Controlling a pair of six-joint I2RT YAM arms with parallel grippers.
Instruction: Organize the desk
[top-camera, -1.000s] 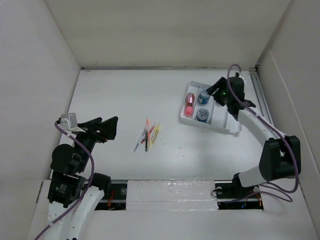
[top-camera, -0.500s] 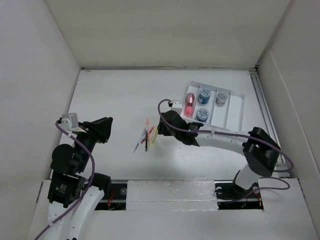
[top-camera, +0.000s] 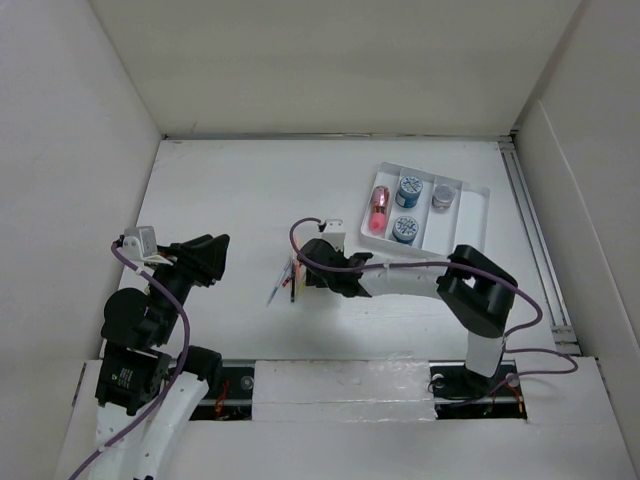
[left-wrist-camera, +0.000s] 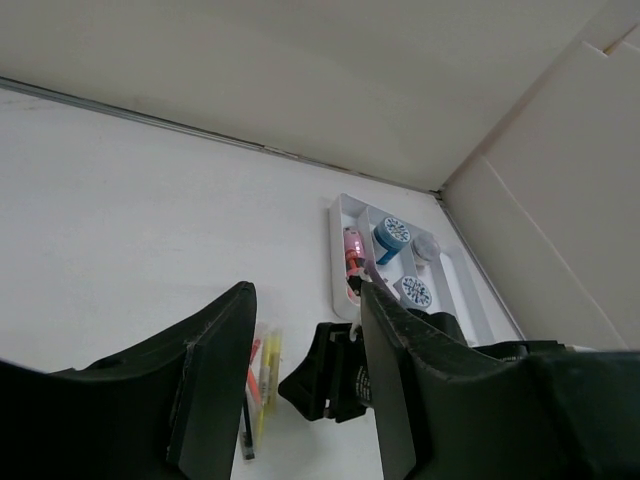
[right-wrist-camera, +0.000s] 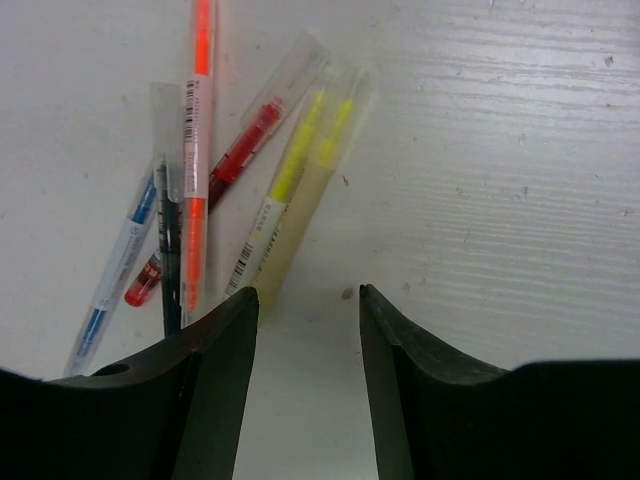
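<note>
1. Top view. The desk (top-camera: 220, 190) fills the floor of the walled bay, with a loose pen pile (top-camera: 279, 287) about mid-desk. The right gripper (top-camera: 305, 270) reaches across and sits over the pile's right edge, hiding part of it. The compartmented tray (top-camera: 478, 215) is well off to the pile's far right and holds a pink item (top-camera: 379, 209) and blue-topped tubs (top-camera: 408, 188). Its long outer slot appears bare, so it is likely the home for the pens. The left gripper (top-camera: 213, 256) is raised, well left of the pile, probably parked to give room.
2. Left wrist. Fingers (left-wrist-camera: 215, 370) are partly open with nothing between them. The view looks across at the pile and the other arm's wrist beside it.
3. Right wrist. The jaws are moderately parted and empty, low over the pile's near ends.
   - The yellow highlighters (right-wrist-camera: 300, 190) lie side by side, with their tail nearest the gap.
   - The orange pen (right-wrist-camera: 197, 150), red pen (right-wrist-camera: 235, 160) and blue pen (right-wrist-camera: 115, 265) fan out overlapping on the pile's other side.
   - The yellow pair is probably the target, being outermost and least tangled.
</note>
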